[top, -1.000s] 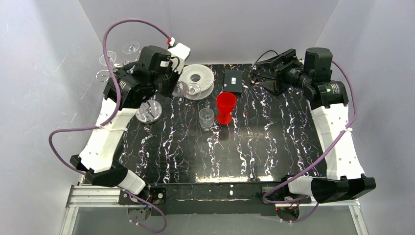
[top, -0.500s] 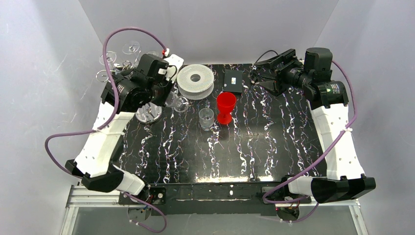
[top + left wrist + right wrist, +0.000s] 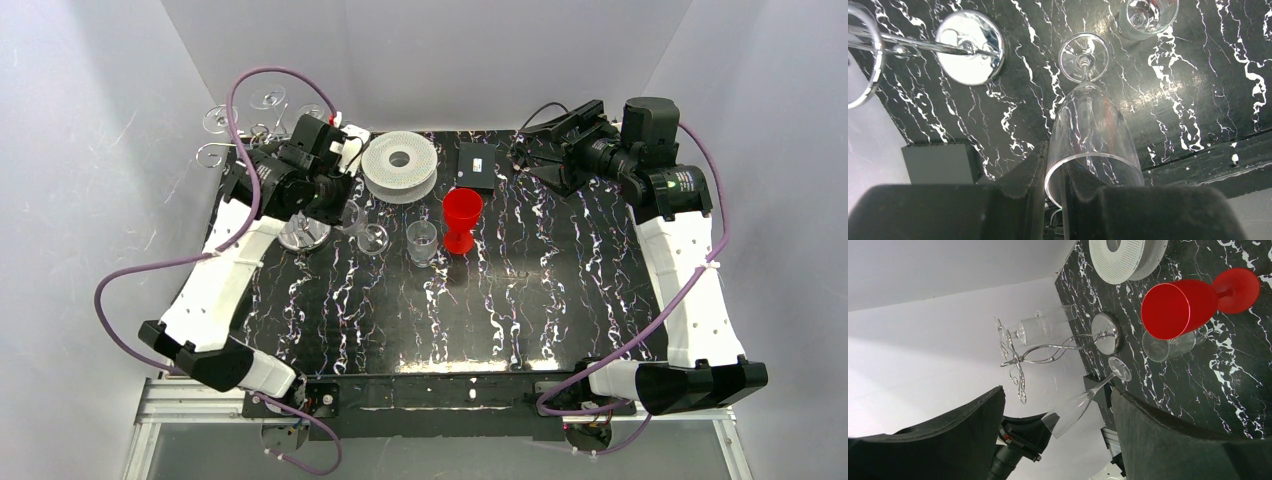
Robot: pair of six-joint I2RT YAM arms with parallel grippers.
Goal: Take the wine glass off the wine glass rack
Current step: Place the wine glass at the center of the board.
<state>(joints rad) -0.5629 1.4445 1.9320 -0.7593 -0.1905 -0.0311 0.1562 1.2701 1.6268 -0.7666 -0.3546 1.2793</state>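
The left claw [image 3: 1068,200] is pinched narrow on the rim of the wine glass [image 3: 1092,132]: one finger lies outside the bowl's lip, the other seems to reach inside it. From that grip the glass's long axis runs straight out of the claw. The bowl comes first, then the thin stem, then the round foot, which is farthest out and lowest. The axis is tilted, so the foot aims down at the bench [image 3: 560,300] and lies a little right of and nearer than the claw in the overhead view. I cannot tell whether the foot hangs just above the dark marbled surface or touches it. The glass is off the wine glass rack [image 3: 968,47]. The rack's shiny disc base stands just to the left of the foot and apart from it, and its wire arms curl away to the far left. I judge that lowering the glass means swinging it upright over its foot without clipping that base. The glass is clear and colourless with a tall, narrow bowl, and the bench's white veins show through it. A clear tumbler [image 3: 421,240] and a red goblet [image 3: 462,215] stand to its right. The right claw [image 3: 1057,400] is spread wide and holds nothing at the far right of the bench, well apart from the glass.
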